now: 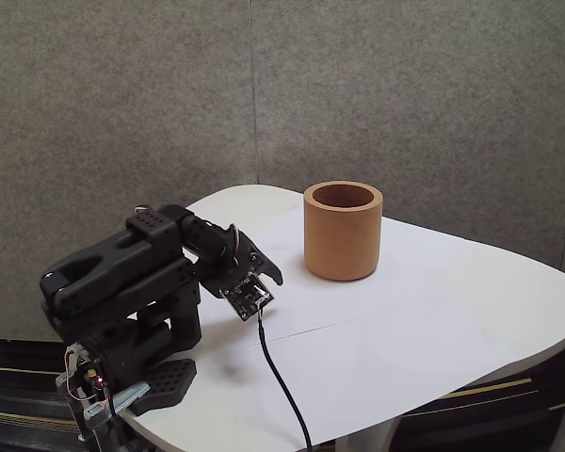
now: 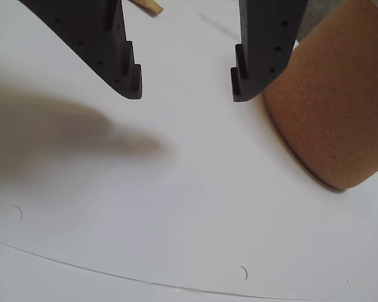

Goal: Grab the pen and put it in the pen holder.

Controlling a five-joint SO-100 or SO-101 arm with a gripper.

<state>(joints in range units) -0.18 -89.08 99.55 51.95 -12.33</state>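
The pen holder is a squat orange-tan cup standing upright on the white table, right of the arm. In the wrist view its rough side sits just right of the right finger. Only the tip of the pen, a thin orange-brown stick, shows at the top edge of the wrist view, beyond the left finger. My gripper is open with bare table between its black fingers. In the fixed view the gripper hangs low over the table's left part, on the folded black arm.
A black cable runs from the small board at the wrist across the table to its front edge. Grey fabric wall panels stand behind the table. The table's rounded edge lies at the right and front.
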